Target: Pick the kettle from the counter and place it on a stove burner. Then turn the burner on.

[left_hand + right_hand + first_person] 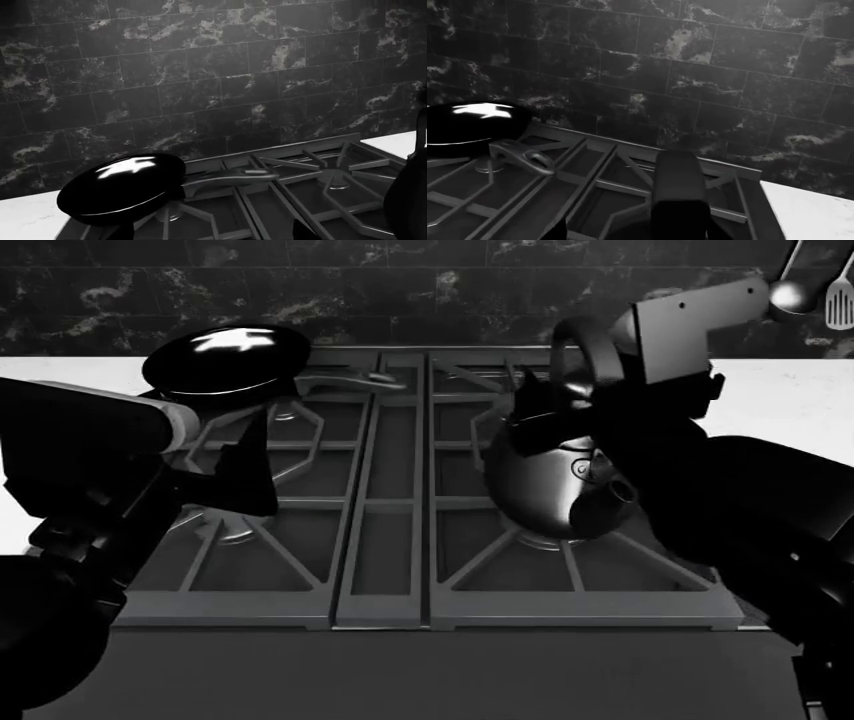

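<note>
The kettle [558, 480] sits over the front right stove burner [561, 535], its base apparently on or just above the grate. The right hand [587, 390] is open around its arched handle. Best judged: draw the open right hand back from the handle. The left hand [247, 475] hangs over the left grates; I cannot tell its state. Farther back rests the black pan [227, 358], with the white counter to its left.

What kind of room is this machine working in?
Most likely a kitchen, rendered in simulation. A gas stove with cast-iron grates sits in a white stone counter, with a kettle and a black pan on it, and utensils hang on the dark tiled wall.
</note>
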Tool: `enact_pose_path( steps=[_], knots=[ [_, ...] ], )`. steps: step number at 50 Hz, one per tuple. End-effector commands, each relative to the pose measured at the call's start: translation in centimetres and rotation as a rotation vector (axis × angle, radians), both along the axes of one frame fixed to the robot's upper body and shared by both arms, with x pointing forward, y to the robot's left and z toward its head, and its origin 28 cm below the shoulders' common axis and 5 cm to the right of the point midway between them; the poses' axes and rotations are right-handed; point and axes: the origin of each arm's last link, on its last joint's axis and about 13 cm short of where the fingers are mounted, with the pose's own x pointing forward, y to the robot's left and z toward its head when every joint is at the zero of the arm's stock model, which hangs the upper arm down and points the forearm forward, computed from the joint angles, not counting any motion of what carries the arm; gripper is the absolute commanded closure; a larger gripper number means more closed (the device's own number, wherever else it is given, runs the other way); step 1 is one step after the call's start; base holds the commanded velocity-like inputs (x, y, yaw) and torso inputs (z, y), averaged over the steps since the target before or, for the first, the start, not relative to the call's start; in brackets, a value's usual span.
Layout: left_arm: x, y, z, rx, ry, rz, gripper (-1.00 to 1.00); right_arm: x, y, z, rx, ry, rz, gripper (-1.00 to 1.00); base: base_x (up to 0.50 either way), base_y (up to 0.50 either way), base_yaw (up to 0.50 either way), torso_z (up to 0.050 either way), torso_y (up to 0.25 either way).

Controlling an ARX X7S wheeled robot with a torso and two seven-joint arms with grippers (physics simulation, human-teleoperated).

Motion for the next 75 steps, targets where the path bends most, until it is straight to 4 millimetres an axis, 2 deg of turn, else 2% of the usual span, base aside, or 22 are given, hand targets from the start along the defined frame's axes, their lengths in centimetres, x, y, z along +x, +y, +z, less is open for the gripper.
enact_pose_path(
  steps=[1, 11, 20, 27, 57, 75],
  knots=[
    [0.0, 0.0, 0.0, -0.005, -0.002, 0.000, -1.00, -0.8, -0.4, 0.2, -0.005, 0.011, -0.023, -1.00, 0.00, 0.00, 0.00, 0.000, 0.000],
    [0.2, -0.1, 0.0, -0.005, -0.003, -0.006, -1.00, -1.7, -1.1, 0.6, 0.004, -0.015, -0.068, -1.00, 0.00, 0.00, 0.00, 0.000, 0.000],
    [0.0, 0.0, -0.1, -0.008, -0.004, -0.005, -1.00, -2.5, -0.9, 0.9, 0.004, -0.033, -0.061, -1.00, 0.00, 0.00, 0.00, 0.000, 0.000],
    [-0.1, 0.0, -0.1, -0.011, -0.007, -0.003, -1.00, -3.9, -0.7, 1.3, 0.008, -0.078, -0.060, -1.00, 0.00, 0.00, 0.00, 0.000, 0.000],
    [-0.7, -0.1, -0.1, -0.029, -0.025, -0.006, -1.00, -8.2, -0.2, 0.5, 0.043, -0.176, -0.078, -1.00, -0.02, 0.00, 0.00, 0.000, 0.000],
    [-0.7, 0.0, -0.5, -0.047, -0.025, 0.002, -1.00, -9.5, 0.1, -0.1, 0.051, -0.190, -0.075, -1.00, -0.12, 0.00, 0.00, 0.000, 0.000]
  ],
)
